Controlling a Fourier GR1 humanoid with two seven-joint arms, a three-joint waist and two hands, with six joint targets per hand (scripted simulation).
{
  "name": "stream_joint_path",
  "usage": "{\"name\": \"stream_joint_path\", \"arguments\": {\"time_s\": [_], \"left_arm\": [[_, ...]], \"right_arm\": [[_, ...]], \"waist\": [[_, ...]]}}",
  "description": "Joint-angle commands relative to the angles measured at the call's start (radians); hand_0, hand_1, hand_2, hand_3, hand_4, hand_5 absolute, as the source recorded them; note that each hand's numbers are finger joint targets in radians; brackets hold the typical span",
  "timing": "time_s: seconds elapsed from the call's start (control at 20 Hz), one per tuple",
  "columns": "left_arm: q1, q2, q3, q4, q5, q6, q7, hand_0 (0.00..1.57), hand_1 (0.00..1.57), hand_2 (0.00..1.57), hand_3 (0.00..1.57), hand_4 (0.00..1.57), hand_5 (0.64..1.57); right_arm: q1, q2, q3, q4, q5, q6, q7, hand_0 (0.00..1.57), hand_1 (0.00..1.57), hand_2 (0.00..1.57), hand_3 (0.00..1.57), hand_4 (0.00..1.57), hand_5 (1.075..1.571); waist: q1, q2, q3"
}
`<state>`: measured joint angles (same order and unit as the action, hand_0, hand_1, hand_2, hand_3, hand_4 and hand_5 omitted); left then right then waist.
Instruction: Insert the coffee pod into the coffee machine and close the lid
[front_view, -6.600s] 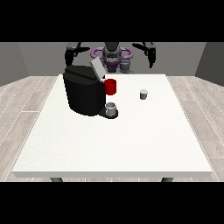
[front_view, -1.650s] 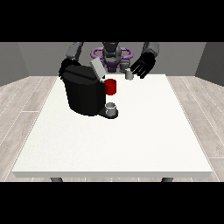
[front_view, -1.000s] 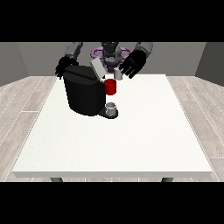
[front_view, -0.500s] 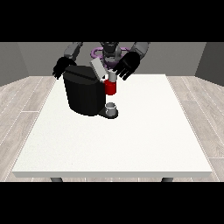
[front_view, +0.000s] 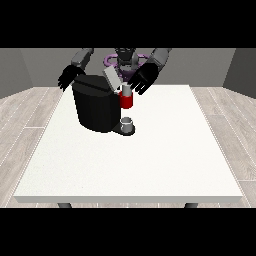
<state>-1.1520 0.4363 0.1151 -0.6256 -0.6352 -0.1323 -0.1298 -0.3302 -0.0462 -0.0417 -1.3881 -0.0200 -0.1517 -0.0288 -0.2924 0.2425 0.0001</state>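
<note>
A large white worktop (front_view: 150, 160) is seen filling most of the front view, with grey plank floor around it. At its far left part a black coffee machine (front_view: 95, 107) is stood, a bulky rounded body with a flat base reaching towards the view's right. On that base a small grey cup (front_view: 127, 123) is set, under the machine's red front part (front_view: 127, 101). The grey lid (front_view: 112, 79) is raised and tilted, slanting up towards the view's left from the machine's top, so the machine is not yet closed. Behind the worktop the robot's torso (front_view: 125, 59) is partly seen at the top of the view, with both arms reaching forward. The hand at the view's right (front_view: 143, 80) is held just beside the raised lid and above the red part, its fingers spread and pointing down towards the machine. Just to the view's left of this hand's fingers a small pale grey pod (front_view: 126, 90) is seen, sitting at the top of the red part, beside the foot of the lid; whether the fingers touch the pod cannot be told. The hand at the view's left (front_view: 66, 80) is held near the machine's upper far corner, its fingers spread apart and hanging downward, with nothing held in it; whether it touches the machine cannot be told.
</note>
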Motion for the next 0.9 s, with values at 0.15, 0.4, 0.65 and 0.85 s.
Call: {"name": "stream_joint_path", "arguments": {"time_s": [0.15, 0.4, 0.65, 0.85], "left_arm": [[-0.020, 0.004, 0.006, 0.003, -0.015, 0.020, -0.002, 1.19, 1.19, 1.27, 1.20, 0.51, 1.571], [-0.023, -0.010, -0.001, 0.016, -0.029, 0.015, 0.040, 1.18, 1.18, 1.25, 1.19, 0.49, 1.571], [-0.011, 0.048, 0.020, 0.050, -0.019, -0.018, -0.036, 1.25, 1.25, 1.28, 1.18, 0.48, 1.571], [-0.034, -0.008, 0.011, 0.029, -0.017, -0.026, 0.016, 1.22, 1.22, 1.25, 1.15, 0.47, 1.571]], "right_arm": [[0.031, 0.025, -0.001, -0.002, -0.023, 0.011, -0.054, 0.00, 0.00, 0.00, 0.00, 0.51, 1.571], [0.034, 0.006, -0.007, 0.007, -0.010, 0.009, -0.050, 0.00, 0.00, 0.00, 0.00, 0.50, 1.571], [0.025, 0.025, 0.029, -0.054, 0.020, -0.021, -0.027, 0.00, 0.00, 0.00, 0.00, 0.45, 1.571], [0.031, 0.034, 0.001, 0.011, -0.004, -0.014, -0.081, 0.00, 0.00, 0.00, 0.00, 0.42, 1.571]], "waist": [[-0.019, 0.023, 0.0001], [-0.012, 0.007, 0.0001], [-0.026, 0.046, -0.0004], [-0.001, 0.038, 0.0003]]}}
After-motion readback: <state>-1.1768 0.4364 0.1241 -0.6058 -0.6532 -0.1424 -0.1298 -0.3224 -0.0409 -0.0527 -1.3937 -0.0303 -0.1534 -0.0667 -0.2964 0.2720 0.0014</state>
